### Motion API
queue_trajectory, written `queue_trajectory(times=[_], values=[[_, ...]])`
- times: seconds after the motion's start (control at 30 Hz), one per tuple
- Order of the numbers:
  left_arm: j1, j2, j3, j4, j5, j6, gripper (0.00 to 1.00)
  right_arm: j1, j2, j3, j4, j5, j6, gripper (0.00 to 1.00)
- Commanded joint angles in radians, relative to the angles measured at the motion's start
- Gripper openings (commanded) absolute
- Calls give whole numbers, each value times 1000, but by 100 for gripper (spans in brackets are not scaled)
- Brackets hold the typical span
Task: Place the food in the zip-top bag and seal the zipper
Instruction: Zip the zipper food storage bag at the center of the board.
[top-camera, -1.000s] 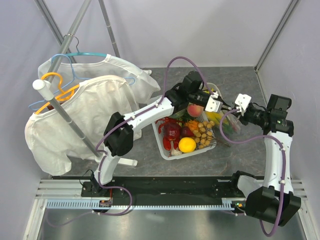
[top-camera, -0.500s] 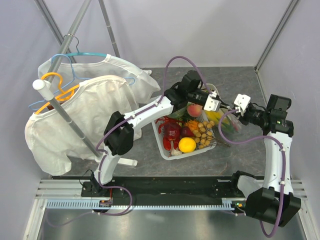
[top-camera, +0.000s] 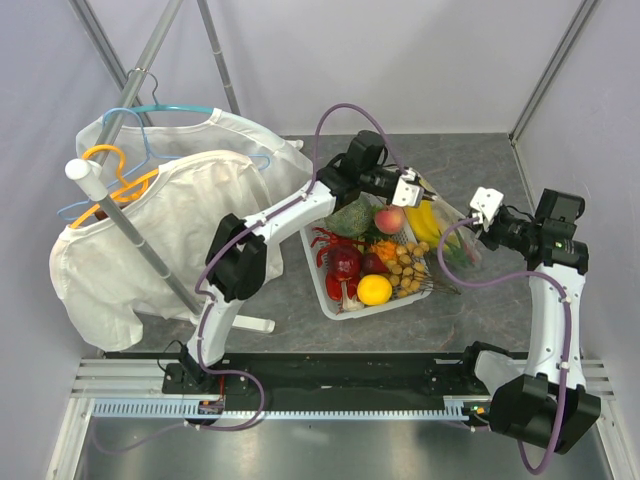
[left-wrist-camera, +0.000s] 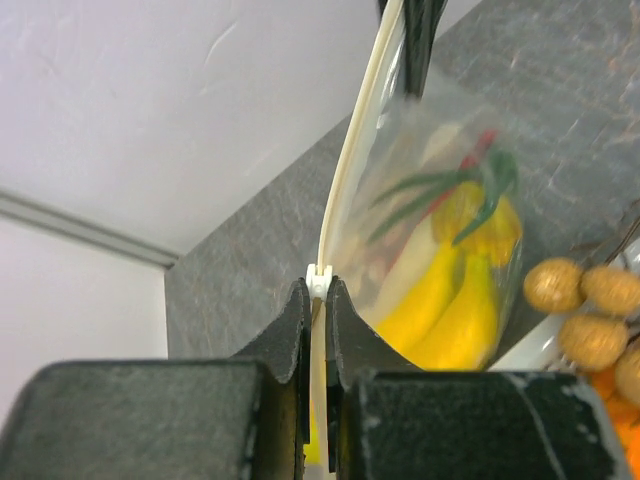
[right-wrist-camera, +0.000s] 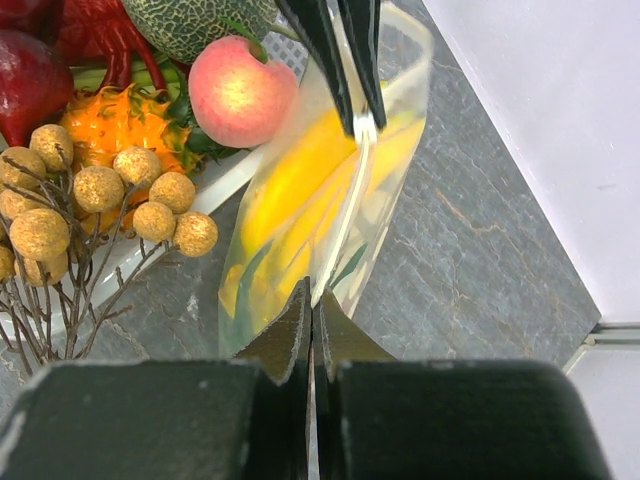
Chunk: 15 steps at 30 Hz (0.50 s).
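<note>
Judged from the task, the step in hand was sealing, and doing it well called for the 2 grippers to keep the mouth edge taut and straight, the nearer one anchoring its end while the farther one pinched along the strip in line with it, without twisting, since the load made the pouch sag. Nearest, the white basket held the rest of the toy food, with the peach at its far right. Just right of it, the right gripper had its fingers clamped together on the near right end of the bag, which hung off the table between the 2 arms, over the basket's far right corner. The bananas lay inside, low in the pouch and below both sets of fingers. Farther and to the left, the left gripper was pinched shut on the zipper, the small white piece sitting right at its fingertips and the strip running from there toward the right gripper. Whether the strip between them was already pressed closed could not be told.
</note>
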<state>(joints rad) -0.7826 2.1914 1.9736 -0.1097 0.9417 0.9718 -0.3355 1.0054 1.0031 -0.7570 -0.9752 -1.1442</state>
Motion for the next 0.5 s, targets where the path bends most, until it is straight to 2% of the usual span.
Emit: queue_trajectory(times=[0.0,0.47], values=[[94,21,45,-38,-104,79,2,-28,-17,55,-2,-72,1,0],[180,67,116,-50,-158,91,2,-126,24,117,-2,-106,31,0]])
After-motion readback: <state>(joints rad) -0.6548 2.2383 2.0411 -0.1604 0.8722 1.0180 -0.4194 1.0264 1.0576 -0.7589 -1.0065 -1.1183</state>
